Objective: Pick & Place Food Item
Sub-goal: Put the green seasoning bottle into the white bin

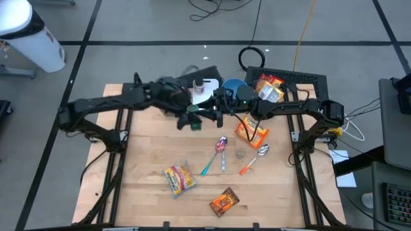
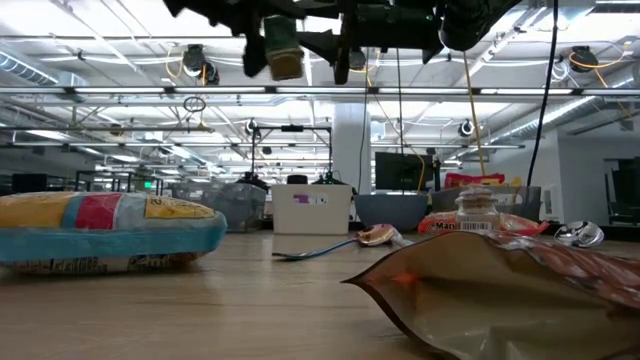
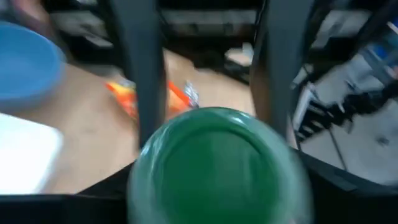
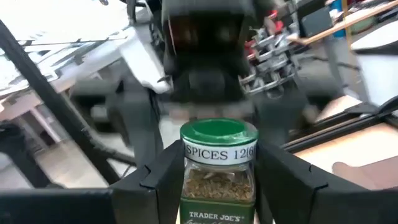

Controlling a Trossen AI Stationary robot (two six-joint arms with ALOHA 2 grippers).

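The left claw [image 1: 187,116] reaches in over the far middle of the bench [image 1: 148,147]. In its wrist view its two fingers [image 3: 147,74] stand wide on either side of the green lid [image 3: 214,165]. Whether they press on it I cannot tell.

Just right of that claw, in the air above the bench, is the spice jar [image 1: 194,124]. It is upright with dried herbs under the green lid, and in the low view it hangs high over the boards. The right claw [image 1: 212,118] meets it from the other side. Its own wrist view shows both fingers [image 4: 163,180] snug against the jar's sides below the label, so it grips the jar.

Lying on the bench nearer the front:
- a yellow packet [image 1: 180,178]
- a teal-handled spoon [image 1: 215,157]
- a brown packet [image 1: 225,202] at the front edge
- an orange-handled spoon [image 1: 254,158]

An orange packet [image 1: 251,130] sits under the right arm. At the far edge are a white tray [image 1: 204,91], a blue bowl [image 1: 234,86] beside it, and two more packets [image 1: 270,88] to the right.
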